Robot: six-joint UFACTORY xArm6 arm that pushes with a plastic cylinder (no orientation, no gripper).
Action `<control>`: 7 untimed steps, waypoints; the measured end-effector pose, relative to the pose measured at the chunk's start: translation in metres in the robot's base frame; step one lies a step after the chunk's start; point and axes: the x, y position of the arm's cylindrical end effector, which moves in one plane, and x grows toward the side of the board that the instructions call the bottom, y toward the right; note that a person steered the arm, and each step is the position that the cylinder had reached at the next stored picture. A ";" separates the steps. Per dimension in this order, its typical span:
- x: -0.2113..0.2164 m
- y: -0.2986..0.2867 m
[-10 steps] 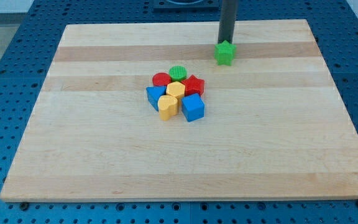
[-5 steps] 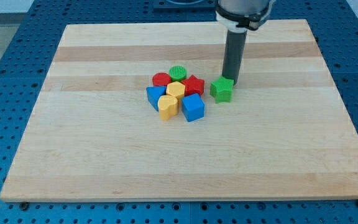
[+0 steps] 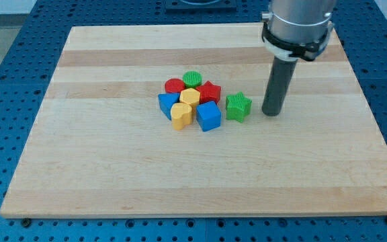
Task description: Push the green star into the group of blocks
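The green star [image 3: 238, 107] lies on the wooden board [image 3: 113, 168], just to the right of the group, a small gap from the blue cube [image 3: 208, 116] and the red block [image 3: 210, 91]. The group holds a green cylinder [image 3: 192, 78], a red cylinder [image 3: 174, 86], a yellow block [image 3: 190, 96], a blue block [image 3: 168, 103] and a yellow heart-like block [image 3: 181, 115]. My tip [image 3: 271, 113] stands to the right of the star, a short gap away, not touching it.
The board lies on a blue perforated table [image 3: 5, 81]. The arm's grey body [image 3: 297, 23] hangs over the board's upper right.
The star has been pushed down and slightly left, from the board's top to beside the group. My tip has moved from above the star to its right side.
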 end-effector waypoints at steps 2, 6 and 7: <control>0.005 -0.034; 0.015 -0.071; 0.015 -0.071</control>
